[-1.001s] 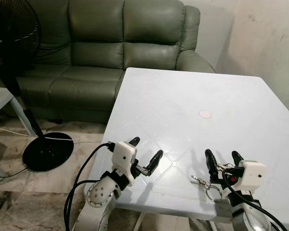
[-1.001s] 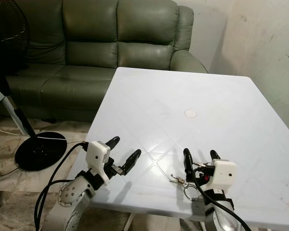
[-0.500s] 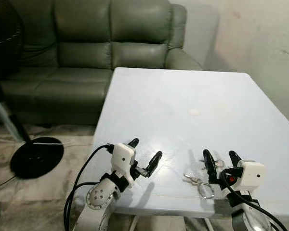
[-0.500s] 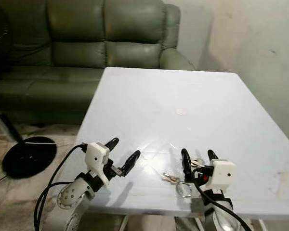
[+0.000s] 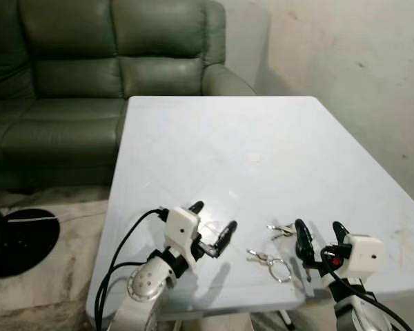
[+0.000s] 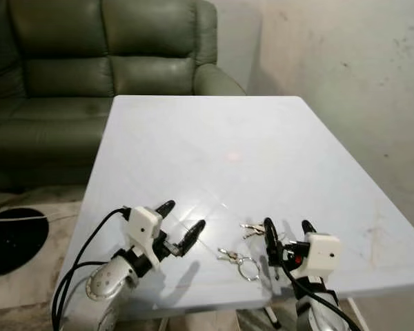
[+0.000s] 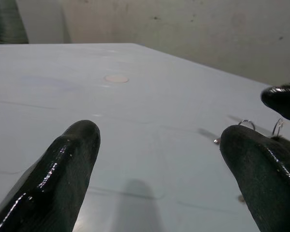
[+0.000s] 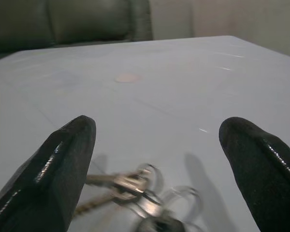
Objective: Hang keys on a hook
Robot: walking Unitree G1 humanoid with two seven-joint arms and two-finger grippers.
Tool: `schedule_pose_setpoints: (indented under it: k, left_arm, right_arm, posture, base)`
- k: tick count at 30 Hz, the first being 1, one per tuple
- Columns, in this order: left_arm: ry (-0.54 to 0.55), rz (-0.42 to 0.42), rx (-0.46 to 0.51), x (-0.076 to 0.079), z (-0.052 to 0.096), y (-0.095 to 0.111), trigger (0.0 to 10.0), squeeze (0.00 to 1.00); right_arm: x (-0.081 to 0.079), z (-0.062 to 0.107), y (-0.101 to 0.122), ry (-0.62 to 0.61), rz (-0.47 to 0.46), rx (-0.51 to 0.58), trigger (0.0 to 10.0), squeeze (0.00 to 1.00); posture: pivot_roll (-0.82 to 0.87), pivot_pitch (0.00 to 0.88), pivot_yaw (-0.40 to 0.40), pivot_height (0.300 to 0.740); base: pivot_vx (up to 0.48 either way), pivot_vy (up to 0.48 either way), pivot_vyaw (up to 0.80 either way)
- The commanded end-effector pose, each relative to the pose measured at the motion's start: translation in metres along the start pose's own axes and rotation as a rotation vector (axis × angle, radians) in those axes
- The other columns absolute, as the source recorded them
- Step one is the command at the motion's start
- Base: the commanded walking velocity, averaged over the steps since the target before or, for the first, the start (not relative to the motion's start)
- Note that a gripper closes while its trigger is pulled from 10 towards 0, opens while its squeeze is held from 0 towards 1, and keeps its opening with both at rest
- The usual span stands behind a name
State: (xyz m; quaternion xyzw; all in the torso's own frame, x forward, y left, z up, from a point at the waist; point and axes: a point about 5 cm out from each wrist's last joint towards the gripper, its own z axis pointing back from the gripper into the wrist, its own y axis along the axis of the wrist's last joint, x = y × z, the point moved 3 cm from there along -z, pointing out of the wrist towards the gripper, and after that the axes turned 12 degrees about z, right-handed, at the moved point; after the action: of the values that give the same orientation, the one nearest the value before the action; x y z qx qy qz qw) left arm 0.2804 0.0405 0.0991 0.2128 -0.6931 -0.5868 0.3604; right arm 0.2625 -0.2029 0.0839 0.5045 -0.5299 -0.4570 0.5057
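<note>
A bunch of keys (image 5: 269, 261) on a metal ring lies on the white table (image 5: 262, 138) near its front edge. A second bunch with its own ring lies just behind. My right gripper (image 5: 321, 234) hovers open just right of the keys, which lie low between its fingertips (image 8: 63, 164) in the right wrist view. My left gripper (image 5: 212, 221) stands open over the table's front edge, left of the keys. The key rings are past its far fingertip in the left wrist view.
A green leather sofa (image 5: 90, 62) stands behind the table on the left. A fan's black round base (image 5: 14, 241) sits on the floor at the left. A pale wall (image 5: 359, 69) runs along the table's right side. A faint round mark (image 5: 252, 157) is mid-table.
The whole view has swung to the right, so the fan pole has left the picture and more wall shows. Both grippers stay open; the keys now lie a little further left of the right gripper.
</note>
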Motion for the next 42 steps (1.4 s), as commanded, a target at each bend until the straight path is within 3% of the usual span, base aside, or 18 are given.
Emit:
schedule_pose_setpoints:
  k: [1, 7, 18, 23, 42]
  left_arm:
    - [-0.045, -0.017, -0.02, 0.008, -0.001, -0.001, 10.0, 0.0]
    - [-0.148, -0.029, -0.057, 0.024, -0.004, -0.004, 10.0, 0.0]
    - [-0.226, -0.03, -0.085, 0.033, -0.006, -0.004, 10.0, 0.0]
    - [-0.255, -0.027, -0.096, 0.038, -0.004, -0.005, 10.0, 0.0]
    - [-0.232, -0.011, -0.096, 0.037, -0.003, -0.004, 10.0, 0.0]
  right_arm:
    - [0.002, 0.0, 0.002, -0.003, 0.013, 0.003, 10.0, 0.0]
    - [-0.001, 0.006, -0.008, 0.001, 0.013, -0.054, 10.0, 0.0]
    - [0.008, 0.023, -0.014, -0.071, 0.038, -0.082, 10.0, 0.0]
    - [0.005, 0.03, -0.014, -0.073, 0.034, -0.085, 10.0, 0.0]
    - [-0.001, 0.016, -0.009, -0.108, 0.015, -0.084, 9.9, 0.0]
  posture:
    - [-0.03, 0.055, -0.04, 0.74]
    - [-0.04, 0.06, -0.034, 0.74]
    - [-0.06, 0.07, -0.014, 0.74]
    - [-0.06, 0.073, -0.006, 0.74]
    - [-0.04, 0.07, -0.014, 0.74]
  base:
    - [0.0, 0.0, 0.0]
    - [0.0, 0.0, 0.0]
    - [0.0, 0.0, 0.0]
    - [0.0, 0.0, 0.0]
    - [0.0, 0.0, 0.0]
